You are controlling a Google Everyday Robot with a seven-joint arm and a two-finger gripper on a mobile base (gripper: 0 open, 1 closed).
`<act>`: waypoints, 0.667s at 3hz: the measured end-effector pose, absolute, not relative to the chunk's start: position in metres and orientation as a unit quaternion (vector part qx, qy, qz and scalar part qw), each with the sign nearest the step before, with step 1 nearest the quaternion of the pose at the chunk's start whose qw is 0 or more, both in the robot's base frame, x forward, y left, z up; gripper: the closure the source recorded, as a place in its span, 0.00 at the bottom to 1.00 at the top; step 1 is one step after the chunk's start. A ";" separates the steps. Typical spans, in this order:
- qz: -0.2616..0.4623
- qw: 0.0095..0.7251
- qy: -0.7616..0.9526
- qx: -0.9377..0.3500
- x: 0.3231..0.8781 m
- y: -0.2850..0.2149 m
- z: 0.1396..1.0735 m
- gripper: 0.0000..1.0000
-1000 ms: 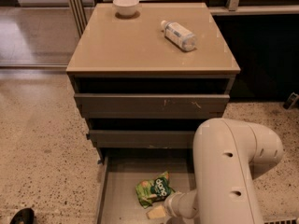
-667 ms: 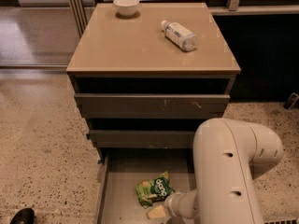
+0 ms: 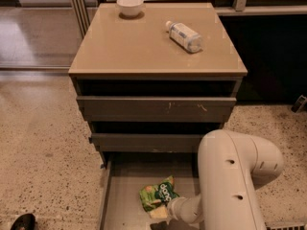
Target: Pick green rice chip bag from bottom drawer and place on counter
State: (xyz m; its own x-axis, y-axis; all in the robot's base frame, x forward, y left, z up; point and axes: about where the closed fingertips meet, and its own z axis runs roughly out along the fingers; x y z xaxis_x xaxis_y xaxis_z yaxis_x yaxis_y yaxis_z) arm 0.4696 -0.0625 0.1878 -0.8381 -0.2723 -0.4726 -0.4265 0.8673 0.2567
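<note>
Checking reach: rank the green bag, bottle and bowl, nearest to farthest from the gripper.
The gripper is low in the bottom drawer.
1. green rice chip bag, beside it.
2. bottle, right side of the counter.
3. bowl, far back left.

Plastic bottle lying on side. White bowl behind-left of bottle, well apart. Speckled floor below; dark object far lower-left of bottle.

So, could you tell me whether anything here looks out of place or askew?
The plastic bottle lies on its side on the counter, not upright. The green rice chip bag sits crumpled and askew in the open bottom drawer, with the gripper right at its lower edge.
</note>
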 end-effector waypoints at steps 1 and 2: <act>0.180 0.214 0.948 -0.149 0.491 -0.058 0.155 0.00; 0.180 0.214 0.948 -0.149 0.491 -0.058 0.155 0.00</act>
State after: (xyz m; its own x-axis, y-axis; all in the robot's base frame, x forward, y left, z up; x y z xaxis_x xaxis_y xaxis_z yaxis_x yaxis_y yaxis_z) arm 0.4913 -0.0580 0.1554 -0.8639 -0.2052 -0.4599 -0.3594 0.8910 0.2775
